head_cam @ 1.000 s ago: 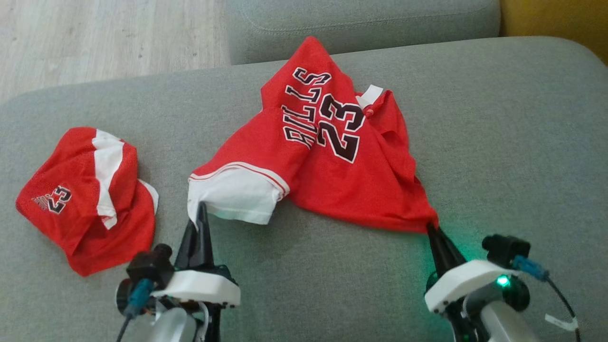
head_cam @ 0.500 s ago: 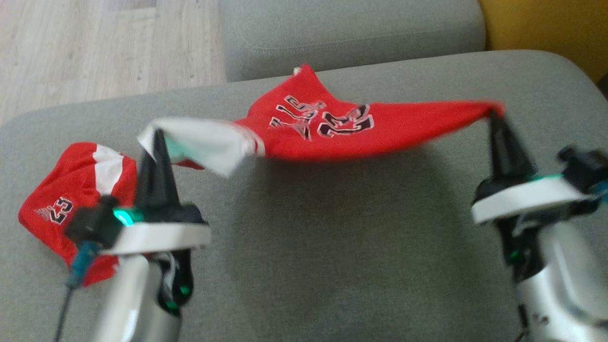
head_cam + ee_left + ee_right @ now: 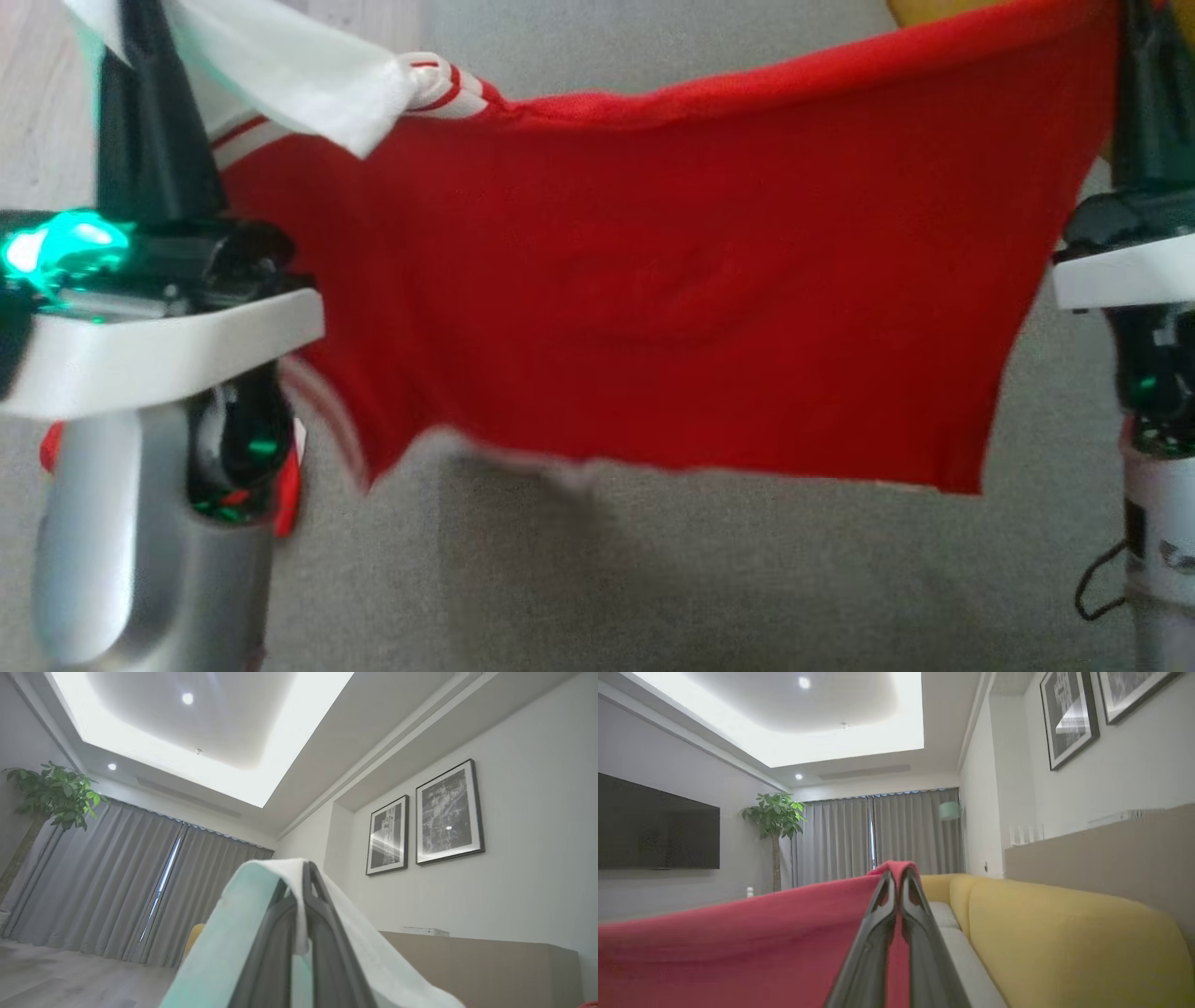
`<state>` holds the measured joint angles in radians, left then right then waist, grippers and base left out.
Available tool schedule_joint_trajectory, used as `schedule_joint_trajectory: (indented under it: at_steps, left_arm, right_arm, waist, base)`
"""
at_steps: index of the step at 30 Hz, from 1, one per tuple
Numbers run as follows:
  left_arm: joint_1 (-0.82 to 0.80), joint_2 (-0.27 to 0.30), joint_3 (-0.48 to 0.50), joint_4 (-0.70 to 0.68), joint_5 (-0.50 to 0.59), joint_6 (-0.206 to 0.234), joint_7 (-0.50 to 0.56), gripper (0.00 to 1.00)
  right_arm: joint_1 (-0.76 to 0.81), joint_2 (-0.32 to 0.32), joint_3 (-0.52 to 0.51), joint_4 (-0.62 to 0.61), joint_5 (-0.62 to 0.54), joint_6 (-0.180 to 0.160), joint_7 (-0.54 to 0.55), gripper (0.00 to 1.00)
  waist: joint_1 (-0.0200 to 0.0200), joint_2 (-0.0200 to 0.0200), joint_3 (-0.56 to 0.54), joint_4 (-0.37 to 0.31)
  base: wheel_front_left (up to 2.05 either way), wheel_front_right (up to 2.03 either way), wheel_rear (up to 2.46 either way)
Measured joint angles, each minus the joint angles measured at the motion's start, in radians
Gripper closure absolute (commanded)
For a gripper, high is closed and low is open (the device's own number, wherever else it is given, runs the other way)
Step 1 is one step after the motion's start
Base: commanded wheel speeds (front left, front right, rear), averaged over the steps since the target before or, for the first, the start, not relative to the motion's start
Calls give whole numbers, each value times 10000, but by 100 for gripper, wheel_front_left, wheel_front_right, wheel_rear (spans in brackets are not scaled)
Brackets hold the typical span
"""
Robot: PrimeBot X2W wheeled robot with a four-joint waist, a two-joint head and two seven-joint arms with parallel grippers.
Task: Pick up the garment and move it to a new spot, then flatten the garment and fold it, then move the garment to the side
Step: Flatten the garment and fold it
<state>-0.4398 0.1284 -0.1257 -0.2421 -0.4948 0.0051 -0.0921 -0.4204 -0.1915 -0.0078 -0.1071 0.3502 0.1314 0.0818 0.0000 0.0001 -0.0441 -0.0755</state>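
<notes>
Both arms have come up since a second ago: we now hold the red jersey [image 3: 653,308] stretched across the upper frame, hanging over the grey sofa seat [image 3: 747,579]. We have the left gripper [image 3: 306,877] pinched tight on its white corner at upper left and the right gripper [image 3: 899,882] pinched tight on the red corner at upper right.

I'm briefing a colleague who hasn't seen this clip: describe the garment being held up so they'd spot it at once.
Above the grey sofa cushion hangs the garment: a wide red sheet stretched between the left claw and the right claw, each pinching a top corner. Its white, red-striped sleeve at the left corner sets it apart.
</notes>
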Motion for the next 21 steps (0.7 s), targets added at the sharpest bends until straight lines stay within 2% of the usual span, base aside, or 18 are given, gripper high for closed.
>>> schedule_joint_trajectory:
  at_steps: [5, 6, 10, 13, 17, 21]
  left_arm:
    - [76, 297, 71, -1756, -42, 334, 865, 100]
    - [76, 297, 71, -1756, -42, 334, 865, 100]
    - [433, 525, 71, -3058, -259, 589, 1802, 100]
    - [547, 581, 59, -3570, -500, 742, 2382, 100]
    - [207, 779, 48, -2853, -686, 681, 2763, 100]
    - [-996, 949, -35, -786, -863, 153, 2903, 100]
  right_arm:
    - [181, 17, -268, -1427, 6, 0, 828, 100]
    - [181, 17, -268, -1427, 6, 0, 828, 100]
    - [899, 504, -702, -2495, 150, 0, 1576, 100]
    - [1360, 568, -757, -2880, 163, 0, 2010, 100]
    - [1325, 545, -800, -2627, 192, 0, 2150, 100]
    - [286, 100, -384, -1304, 182, 0, 1996, 100]
  waist:
    - [0, 0, -149, -90]
    - [0, 0, -149, -90]
    - [-1, 0, -151, -164]
    - [-1, 0, -38, -185]
    - [-1, 0, 261, -186]
    - [0, 0, 814, -196]
  base:
    - [0, 0, 0]
    - [0, 0, 0]
    - [0, 0, 0]
    - [0, 0, 0]
    - [0, 0, 0]
    - [0, 0, 0]
